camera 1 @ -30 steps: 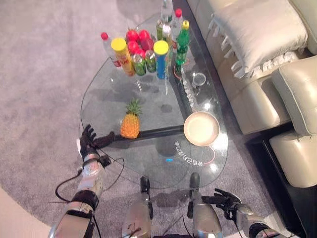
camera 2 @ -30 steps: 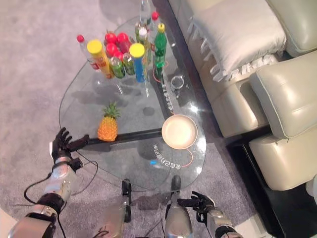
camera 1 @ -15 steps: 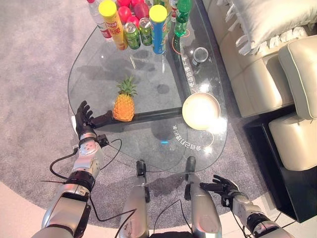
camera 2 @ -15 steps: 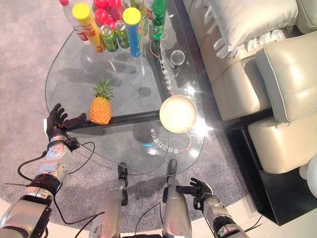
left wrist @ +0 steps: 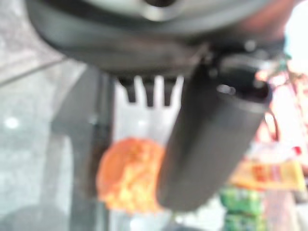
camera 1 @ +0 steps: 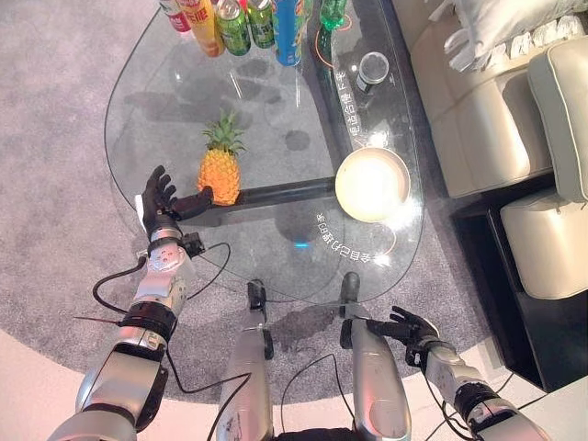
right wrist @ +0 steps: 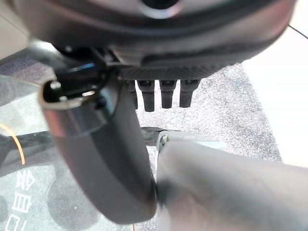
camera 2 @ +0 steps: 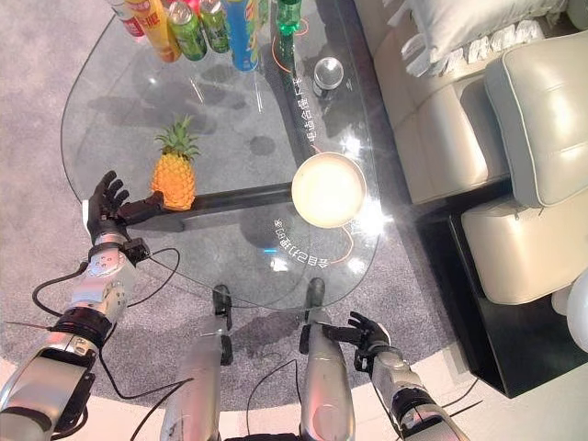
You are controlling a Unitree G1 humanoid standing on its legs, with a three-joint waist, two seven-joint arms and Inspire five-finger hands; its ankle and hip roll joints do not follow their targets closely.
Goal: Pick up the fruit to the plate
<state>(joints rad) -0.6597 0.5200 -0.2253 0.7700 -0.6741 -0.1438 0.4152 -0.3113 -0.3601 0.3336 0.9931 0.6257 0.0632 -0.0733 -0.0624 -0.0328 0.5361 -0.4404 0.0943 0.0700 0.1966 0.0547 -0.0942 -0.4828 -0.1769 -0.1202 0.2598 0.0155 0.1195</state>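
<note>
Fruit: a pineapple (camera 1: 219, 170) lies on its side on the glass desk (camera 1: 147, 110), left of centre in the left eye view, green crown pointing toward the top of the frame. In the left wrist view it shows as an orange blur (left wrist: 129, 175) past the thumb.
Plate: a pale round plate (camera 1: 372, 184) sits on the desk, right of centre in the frame, well apart from the pineapple. A dark bar under the glass runs between the two.
Left robot hand: the left robot hand (camera 1: 160, 199) is at the left rim of the desk, fingers spread and straight, thumb reaching toward the base of the pineapple. Thumb tip is just beside the fruit; contact probably not made, but the view is too coarse to be sure. It holds nothing.
Right robot hand: the right robot hand (camera 1: 410, 326) is low in the frame, lower right, below the desk's near edge, over the grey carpet (camera 1: 55, 230). Fingers relaxed and extended, holding nothing.
Desk, far end: a cluster of bottles and cans (camera 1: 241, 20) at the top edge of the frame; a small glass jar (camera 1: 371, 70) stands to their right.
Surroundings: a cream sofa (camera 1: 478, 119) fills the right side of the frame, with a cushion (camera 1: 501, 23) at upper right.
</note>
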